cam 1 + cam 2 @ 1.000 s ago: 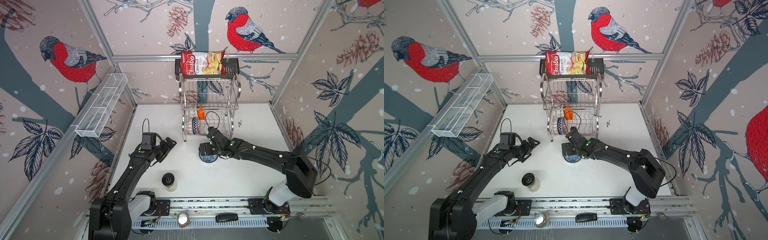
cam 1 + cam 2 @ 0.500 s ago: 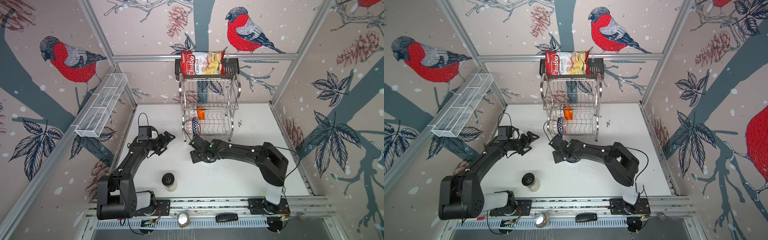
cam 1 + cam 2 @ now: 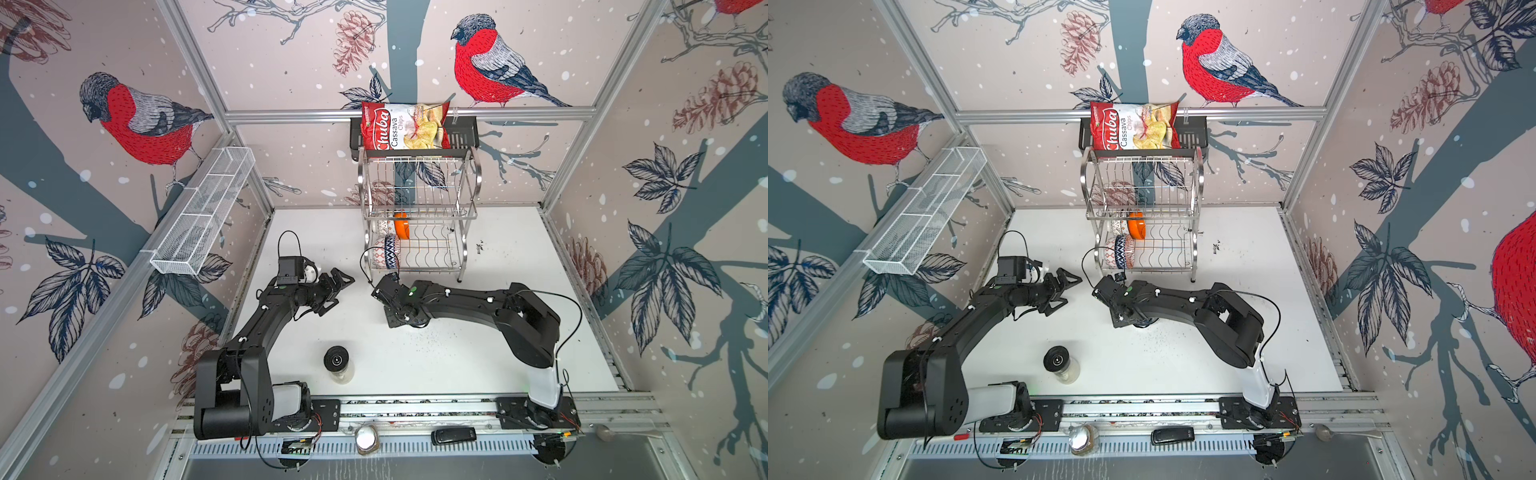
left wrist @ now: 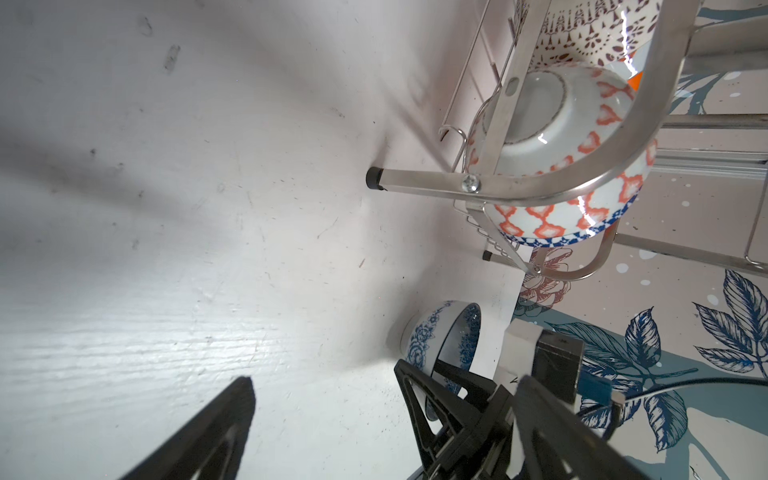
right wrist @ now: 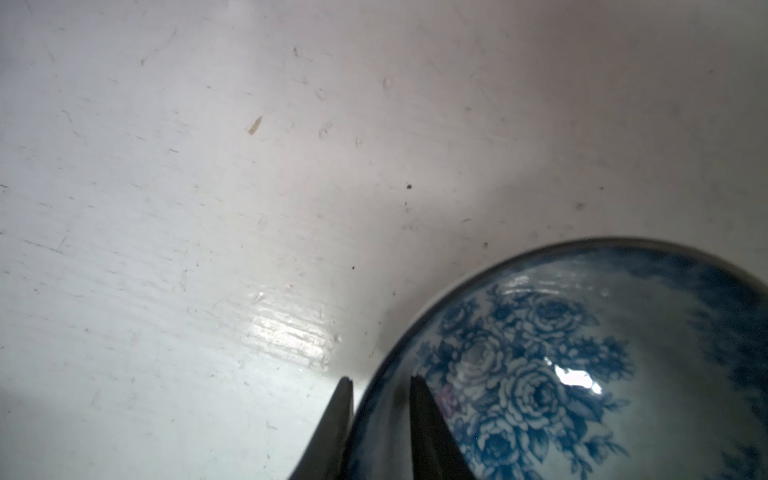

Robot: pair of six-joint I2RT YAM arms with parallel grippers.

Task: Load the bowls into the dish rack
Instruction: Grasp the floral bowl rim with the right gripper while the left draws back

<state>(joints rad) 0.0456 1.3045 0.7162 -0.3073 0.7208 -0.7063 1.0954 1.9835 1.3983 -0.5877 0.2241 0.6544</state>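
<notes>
Just before the middle of the dish rack [image 3: 440, 217], the blue-white floral bowl [image 5: 561, 374] sits mouth-up on the white tabletop [image 5: 166, 208], largely hidden under the right arm in both top views. The right gripper [image 5: 381, 380] has its two dark fingers [image 5: 424, 415] straddling the bowl's rim, one outside the wall and one inside, closing onto it. The left gripper [image 3: 338, 291] hangs spread wide and empty a little off the rack's left side. Three bowls already stand on edge at the left end of the rack's lower tier: the red-orange patterned bowl [image 4: 561, 166] at the front, the blue triangle-patterned bowl [image 3: 391, 253] against it, and the plain orange bowl [image 3: 402, 226] behind. From where I stand the floral bowl looks like glazed ceramic: rigid, fairly light, slick and liable to chip. A rim pinch seems the only hold, and seated deep on the wall it should swing less when lifted.
</notes>
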